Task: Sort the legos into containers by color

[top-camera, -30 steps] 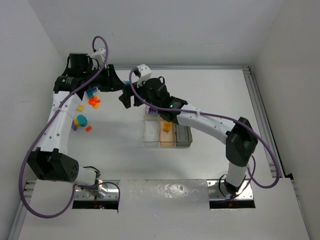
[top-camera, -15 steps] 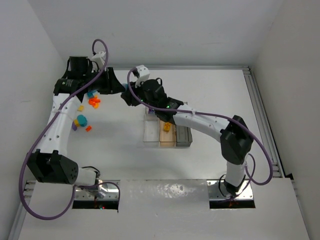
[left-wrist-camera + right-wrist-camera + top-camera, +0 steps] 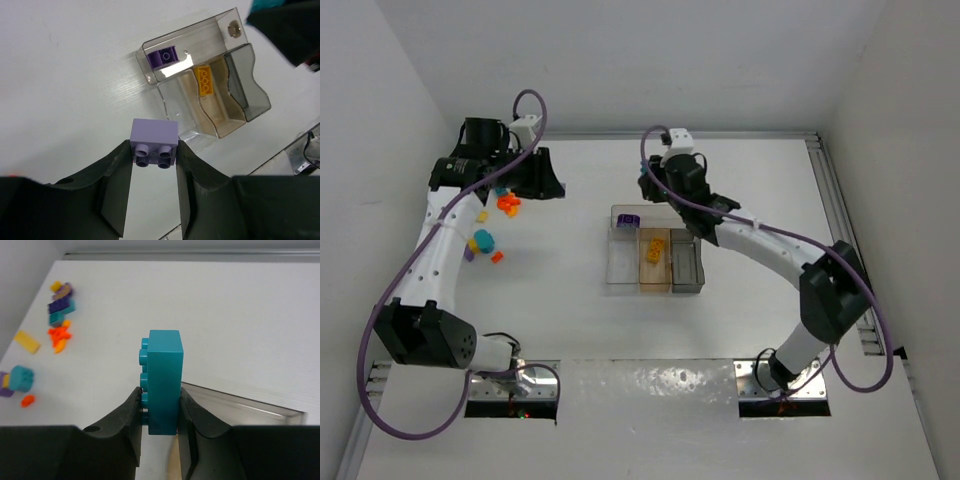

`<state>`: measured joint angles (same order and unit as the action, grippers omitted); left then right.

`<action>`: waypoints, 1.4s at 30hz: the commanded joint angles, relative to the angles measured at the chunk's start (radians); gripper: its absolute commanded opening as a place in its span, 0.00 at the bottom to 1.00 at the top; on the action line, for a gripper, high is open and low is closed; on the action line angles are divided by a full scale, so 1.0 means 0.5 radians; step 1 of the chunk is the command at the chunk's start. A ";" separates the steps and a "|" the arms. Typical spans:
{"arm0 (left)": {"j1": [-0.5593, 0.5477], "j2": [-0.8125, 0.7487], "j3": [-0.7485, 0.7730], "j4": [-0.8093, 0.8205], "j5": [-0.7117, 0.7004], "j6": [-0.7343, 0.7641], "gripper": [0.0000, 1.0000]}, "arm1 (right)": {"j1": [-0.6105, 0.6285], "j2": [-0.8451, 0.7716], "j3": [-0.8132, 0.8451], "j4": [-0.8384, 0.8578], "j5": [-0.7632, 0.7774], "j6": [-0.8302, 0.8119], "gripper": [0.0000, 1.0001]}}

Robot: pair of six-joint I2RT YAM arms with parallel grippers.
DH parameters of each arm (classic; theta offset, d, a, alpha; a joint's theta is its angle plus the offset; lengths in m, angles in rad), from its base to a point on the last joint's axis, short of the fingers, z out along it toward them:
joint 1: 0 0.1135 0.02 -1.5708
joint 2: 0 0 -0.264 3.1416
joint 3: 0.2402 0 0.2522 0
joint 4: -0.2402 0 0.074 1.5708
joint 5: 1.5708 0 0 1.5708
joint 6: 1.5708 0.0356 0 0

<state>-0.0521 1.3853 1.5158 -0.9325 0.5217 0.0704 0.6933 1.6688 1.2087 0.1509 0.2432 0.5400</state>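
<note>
Left gripper (image 3: 154,161) closed on a lilac brick (image 3: 154,133), over the table (image 3: 60,75); right gripper (image 3: 160,401) closed on a teal brick (image 3: 165,355), near the clear tray (image 3: 620,262).

My white table (image 3: 560,310) carries a clear tray (image 3: 621,262) near its middle, and loose legos (image 3: 507,204) lie scattered well apart from it on my left

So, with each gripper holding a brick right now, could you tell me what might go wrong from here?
1. The right gripper pinches the teal brick only at one end, so most of it stands clear of the grip; it might pivot or slip on the way.
2. The left gripper holds a lavender brick, and both are likely bound for the same small tray; they could crowd each other above it.
</note>
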 commanded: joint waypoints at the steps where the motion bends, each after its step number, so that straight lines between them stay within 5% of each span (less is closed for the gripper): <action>1: -0.070 0.042 -0.034 0.046 -0.150 0.089 0.00 | -0.006 -0.235 -0.064 -0.046 0.127 -0.186 0.00; 4: -0.223 0.196 -0.013 0.079 -0.245 0.123 0.00 | -0.006 -0.401 -0.214 -0.118 0.204 -0.261 0.00; 8: -0.735 0.423 0.058 0.211 -0.484 0.184 0.00 | -0.003 -0.646 -0.493 -0.130 0.323 -0.279 0.00; 16: -0.877 1.009 0.345 0.567 -0.611 0.148 0.00 | -0.003 -1.061 -0.902 -0.296 0.412 -0.196 0.00; 22: -0.963 1.319 0.570 0.580 -0.632 0.175 0.13 | -0.006 -1.211 -1.009 -0.427 0.434 -0.169 0.00; 24: -0.973 1.374 0.573 0.577 -0.629 0.184 0.30 | -0.006 -1.224 -1.000 -0.437 0.434 -0.193 0.00; 31: -0.973 1.380 0.549 0.521 -0.660 0.240 0.65 | 0.000 -1.068 -0.822 -0.574 0.232 -0.301 0.00; 42: -0.964 1.185 0.883 0.267 -0.749 0.255 0.72 | 0.132 -0.926 -0.742 -0.443 0.017 -0.120 0.00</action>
<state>-0.5354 2.0846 1.8858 -0.7639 0.1806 0.1799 0.7460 1.2060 0.7918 -0.1272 0.2855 0.4347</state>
